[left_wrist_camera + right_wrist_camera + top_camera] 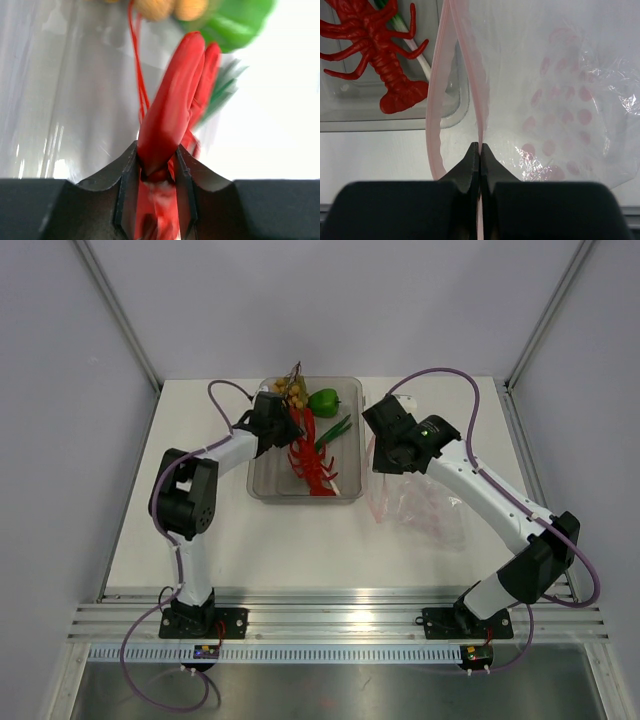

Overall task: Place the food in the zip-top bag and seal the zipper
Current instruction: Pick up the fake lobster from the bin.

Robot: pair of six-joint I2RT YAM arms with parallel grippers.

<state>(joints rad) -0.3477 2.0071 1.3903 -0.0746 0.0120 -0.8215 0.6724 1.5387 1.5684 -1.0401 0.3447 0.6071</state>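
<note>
On the white tabletop [200, 540], the clear tray [268, 480] sits at upper centre of the top view and holds all the food. The yellow-tan balls [293, 390] are at its top left and the pepper [323, 401] is just right of them. The lobster [310, 462] lies lengthwise down the middle, with the green stalks [338, 428] slanting beside it on the right. The left gripper [156, 155] reaches in over the tray's upper left. In its wrist view the fingers [127, 160] press on either side of one red claw, clamped on it, with the balls and pepper blurred just beyond. Right of the tray, the crinkly bag [425, 510] hangs with its mouth held up above the tabletop. The right gripper [479, 150] is closed tight on one side of the pink zipper [481, 100]. The other lip bows away to the left, so the mouth gapes just beside the lobster's tail.
</note>
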